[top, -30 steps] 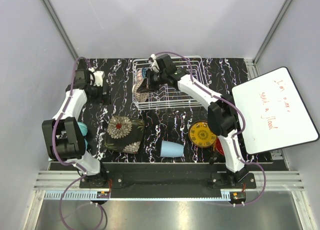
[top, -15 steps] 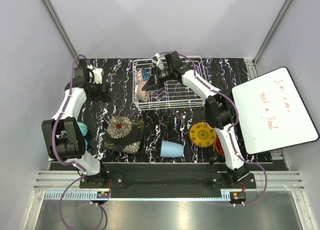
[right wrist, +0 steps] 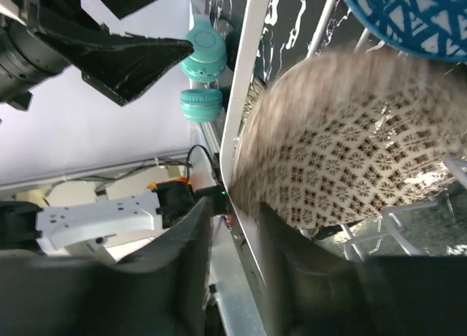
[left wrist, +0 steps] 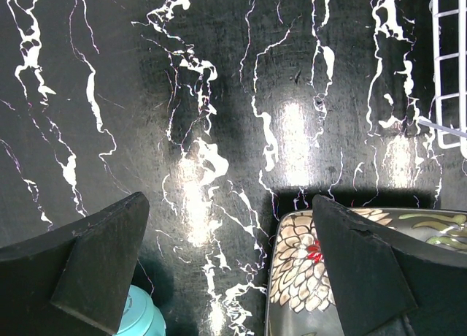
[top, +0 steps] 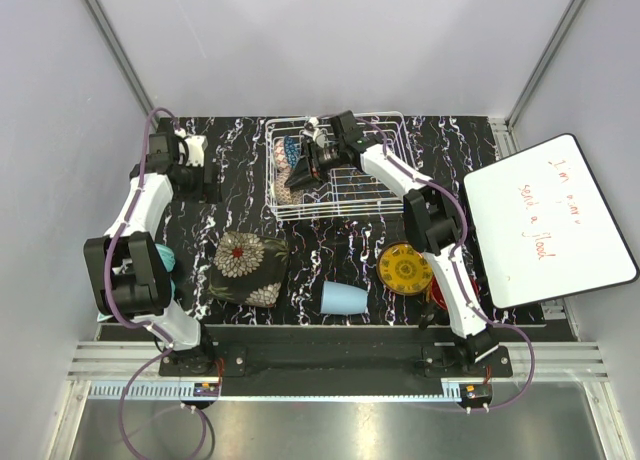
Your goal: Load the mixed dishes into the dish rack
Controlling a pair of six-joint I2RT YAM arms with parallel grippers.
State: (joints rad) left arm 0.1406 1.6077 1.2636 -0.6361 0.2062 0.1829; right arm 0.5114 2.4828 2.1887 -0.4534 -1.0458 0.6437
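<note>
Your right gripper (right wrist: 235, 208) is letting go of the rim of the beige bowl (right wrist: 343, 153). The bowl stands on its edge at the left end of the rack (top: 345, 216), with its round back toward the wrist, just beside the blue bowl (right wrist: 408, 14). Your left gripper (left wrist: 228, 204) hangs wide open over the table (left wrist: 219, 73), near the square plate (left wrist: 306, 270).

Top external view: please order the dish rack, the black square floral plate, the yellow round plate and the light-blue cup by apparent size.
1. dish rack
2. black square floral plate
3. yellow round plate
4. light-blue cup
</note>
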